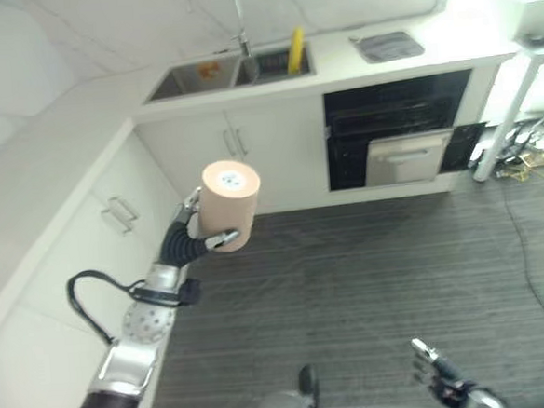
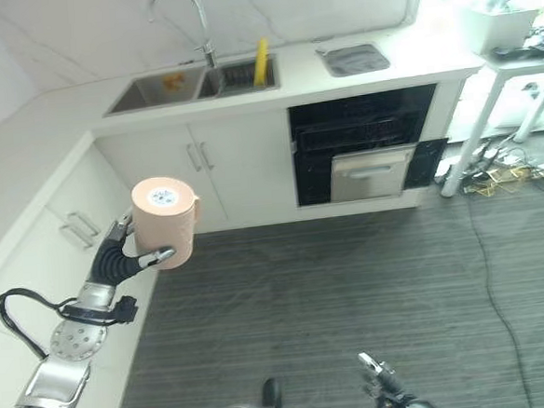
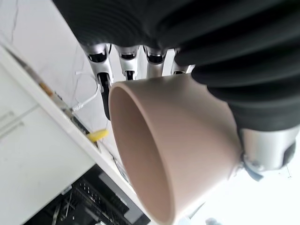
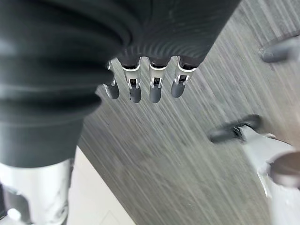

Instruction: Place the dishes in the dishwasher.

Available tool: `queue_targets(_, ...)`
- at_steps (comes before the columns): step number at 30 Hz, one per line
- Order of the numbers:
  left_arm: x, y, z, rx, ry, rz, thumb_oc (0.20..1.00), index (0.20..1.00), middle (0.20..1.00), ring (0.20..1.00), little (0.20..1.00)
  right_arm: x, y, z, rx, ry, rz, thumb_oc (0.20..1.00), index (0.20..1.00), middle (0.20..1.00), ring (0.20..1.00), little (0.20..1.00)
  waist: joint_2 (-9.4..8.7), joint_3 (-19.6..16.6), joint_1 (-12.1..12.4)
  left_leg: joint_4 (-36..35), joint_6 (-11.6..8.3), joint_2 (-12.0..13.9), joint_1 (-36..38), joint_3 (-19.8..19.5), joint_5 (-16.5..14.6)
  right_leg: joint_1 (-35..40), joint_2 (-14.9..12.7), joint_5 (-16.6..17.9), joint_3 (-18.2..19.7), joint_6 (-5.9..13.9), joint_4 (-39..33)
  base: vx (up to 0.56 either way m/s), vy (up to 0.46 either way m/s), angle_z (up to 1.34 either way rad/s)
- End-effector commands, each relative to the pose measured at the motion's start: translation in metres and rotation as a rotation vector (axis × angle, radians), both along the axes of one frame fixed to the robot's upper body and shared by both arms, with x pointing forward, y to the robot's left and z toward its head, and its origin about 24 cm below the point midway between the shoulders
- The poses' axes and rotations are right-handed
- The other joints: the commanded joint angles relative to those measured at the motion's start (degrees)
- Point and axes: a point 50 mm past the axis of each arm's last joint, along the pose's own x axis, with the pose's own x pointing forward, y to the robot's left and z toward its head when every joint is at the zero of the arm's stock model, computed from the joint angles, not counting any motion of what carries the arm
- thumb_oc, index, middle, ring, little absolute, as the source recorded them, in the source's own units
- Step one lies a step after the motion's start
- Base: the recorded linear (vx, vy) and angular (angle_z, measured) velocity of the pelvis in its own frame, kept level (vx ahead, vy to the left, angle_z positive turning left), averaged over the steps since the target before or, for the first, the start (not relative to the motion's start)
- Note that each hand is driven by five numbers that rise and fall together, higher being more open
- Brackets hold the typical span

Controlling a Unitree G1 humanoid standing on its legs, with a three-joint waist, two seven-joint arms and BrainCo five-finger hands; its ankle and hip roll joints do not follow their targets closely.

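Observation:
A beige cup (image 1: 232, 205) is held up in front of the lower cabinets, its flat base with a round white sticker facing up. My left hand (image 1: 192, 233) is shut on the cup, fingers on one side and thumb on the other. In the left wrist view the cup's (image 3: 173, 154) open mouth is turned partly towards the camera. The dishwasher (image 1: 397, 125) stands open under the counter to the far right, a dark cavity with racks and a silver front panel pulled out. My right hand (image 1: 435, 368) hangs low over the floor, fingers (image 4: 157, 89) relaxed and holding nothing.
A double sink (image 1: 230, 71) with a tap sits in the counter beyond the cup, a yellow item (image 1: 295, 50) standing in it. A grey mat (image 1: 387, 45) lies on the counter above the dishwasher. A white table (image 1: 532, 55) and floor cables (image 1: 521, 163) are at far right.

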Motion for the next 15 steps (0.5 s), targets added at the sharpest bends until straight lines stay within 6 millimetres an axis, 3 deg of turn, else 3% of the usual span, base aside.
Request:
queue_targets(1,0.005,0.005,0.043,-0.032,-0.22,0.001,0.2,0.2,0.2,0.2,0.2,0.015,-0.01,0.007,-0.049,-0.055,0.002,1.0,1.0,1.0,1.0,1.0,0.25,2.87,0.72,3.42,-4.4,1.5,8.5,4.7,-10.86,-8.02,-0.88,9.4,-2.53,2.16,2.19,0.09,0.114,0.09)
queue_targets(2,0.004,0.005,0.043,-0.032,-0.218,0.004,0.2,0.2,0.2,0.2,0.2,0.015,-0.009,0.007,-0.049,-0.055,0.002,1.0,1.0,1.0,1.0,1.0,0.31,2.85,0.78,3.28,-4.28,1.42,8.57,4.35,-10.8,-8.3,-0.96,9.33,-2.48,2.26,2.77,0.15,0.168,-0.02)
queue_targets(4,0.003,0.008,0.044,-0.022,-0.221,0.013,0.2,0.2,0.2,0.2,0.2,0.017,-0.004,0.008,-0.042,-0.077,0.016,1.0,1.0,1.0,1.0,1.0,0.54,3.28,0.85,2.79,-2.44,1.35,9.68,5.94,-11.89,-10.89,-2.69,9.05,-3.85,3.8,12.6,0.18,0.2,-0.14)
queue_targets(8,0.005,0.009,0.04,-0.011,-0.209,0.037,0.2,0.2,0.2,0.2,0.2,0.022,0.001,0.01,-0.053,-0.105,0.07,1.0,1.0,1.0,1.0,1.0,0.58,4.89,0.27,2.98,0.89,0.45,10.84,6.1,-13.38,-19.41,-6.26,12.93,-3.04,5.93,33.02,0.11,0.109,-0.38)
queue_targets(9,0.005,0.009,0.039,-0.01,-0.21,0.037,0.2,0.2,0.2,0.2,0.2,0.024,0.002,0.012,-0.054,-0.126,0.095,1.0,1.0,1.0,1.0,1.0,0.53,5.16,0.45,2.85,0.84,0.74,11.53,6.58,-13.72,-20.49,-8.61,14.37,-3.9,5.97,31.41,0.32,-0.324,-0.03)
queue_targets(11,0.007,0.009,0.042,0.021,-0.226,0.052,0.2,0.2,0.2,0.2,0.2,0.039,0.012,0.015,-0.045,-0.163,0.152,1.0,1.0,1.0,1.0,1.0,-2.12,4.75,0.74,4.09,-0.53,1.09,13.94,6.86,-17.83,-19.65,-15.94,25.63,-2.4,9.71,7.33,0.49,-0.76,0.0)
queue_targets(12,0.007,0.009,0.042,0.046,-0.236,0.061,0.2,0.2,0.2,0.2,0.2,0.04,0.013,0.015,-0.042,-0.163,0.17,1.0,1.0,1.0,1.0,1.0,-2.64,4.56,1.0,4.6,-0.77,1.39,14.52,6.91,-19.05,-20.06,-17.47,27.64,-2.85,10.81,5.81,0.39,-0.71,-0.13)
queue_targets(15,0.006,0.012,0.041,0.046,-0.223,0.078,0.2,0.2,0.2,0.2,0.2,0.039,0.014,0.016,-0.042,-0.147,0.22,1.0,1.0,1.0,1.0,1.0,-2.71,4.06,1.75,7.05,-1.99,3.84,14.41,7.25,-19.59,-16.94,-16.11,21.68,-5.68,9.9,4.95,0.22,-0.47,-0.09)
